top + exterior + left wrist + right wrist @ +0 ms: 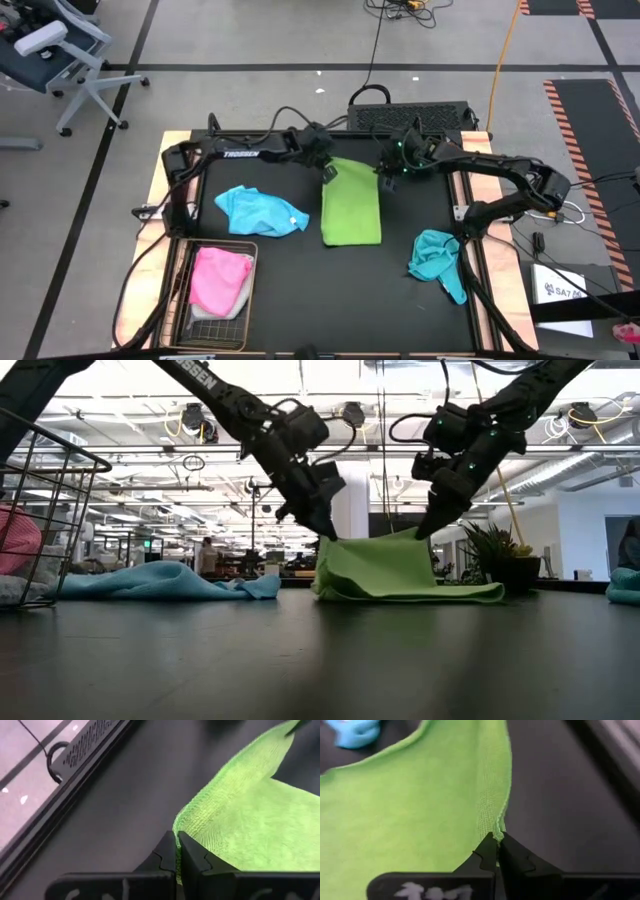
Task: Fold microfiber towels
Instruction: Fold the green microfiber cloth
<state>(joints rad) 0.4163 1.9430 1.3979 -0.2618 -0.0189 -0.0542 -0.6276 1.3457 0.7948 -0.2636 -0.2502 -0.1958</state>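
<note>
A lime green towel (352,208) lies in the middle of the black table, its near part flat and its far edge raised. My left gripper (328,175) is shut on the far left corner, and my right gripper (386,184) is shut on the far right corner. A light blue towel (258,210) lies crumpled to the left. A teal towel (437,258) lies crumpled at the near right. A pink towel (220,278) sits in the wire basket (215,330) over a pale one. My left gripper pinches the green towel's far left corner (176,829) between its two fingers, slanting down from the far left. That corner is lifted clear of the table. My right gripper pinches the far right corner (499,826) between its two fingers, slanting down from the far right. The edge between both corners hangs slightly slack above the table (380,540).
A small potted plant (505,560) stands behind the green towel in the low view. A dark flat case (410,118) lies beyond the table's far edge. Bare black table (330,290) lies near the front.
</note>
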